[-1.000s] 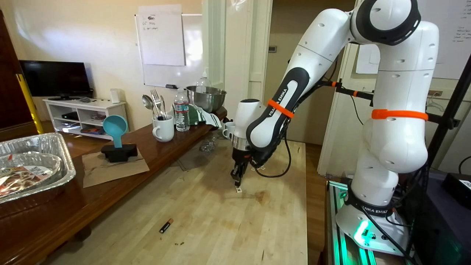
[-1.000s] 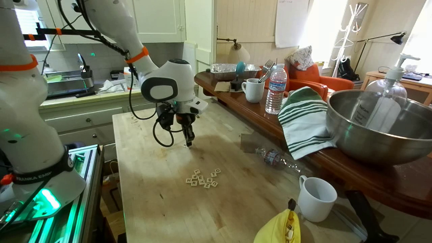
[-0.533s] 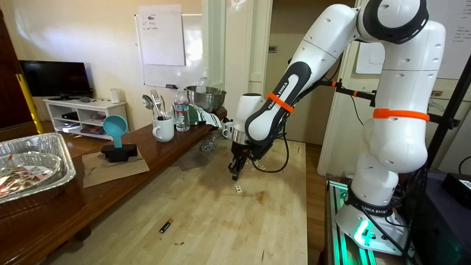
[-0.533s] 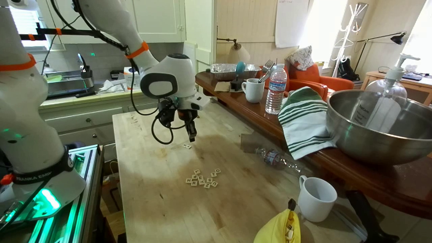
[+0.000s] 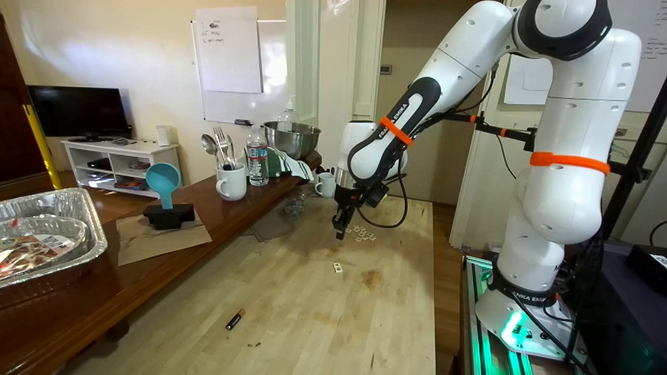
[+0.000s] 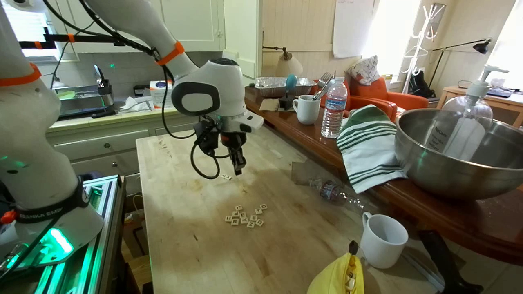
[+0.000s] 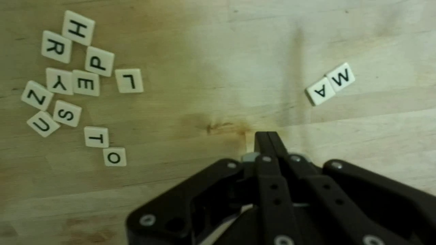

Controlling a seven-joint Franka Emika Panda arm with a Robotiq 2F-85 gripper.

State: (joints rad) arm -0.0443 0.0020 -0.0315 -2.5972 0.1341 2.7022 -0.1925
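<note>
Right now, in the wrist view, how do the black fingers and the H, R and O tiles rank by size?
Largest to smallest:
1. Black fingers, though nearness likely enlarges them.
2. H tile and R tile: too alike to rank.
3. O tile.

The arm (image 5: pixel 461 57) is white and smooth, with a black ring (image 5: pixel 565 48), orange bands (image 5: pixel 397 131) and the printed name FRANKA EMIKA (image 5: pixel 400 111). Black cables (image 6: pixel 141 47) run along it. The gripper (image 7: pixel 267 134) is black also (its round screws (image 7: pixel 147 219) are of silver colour).
</note>
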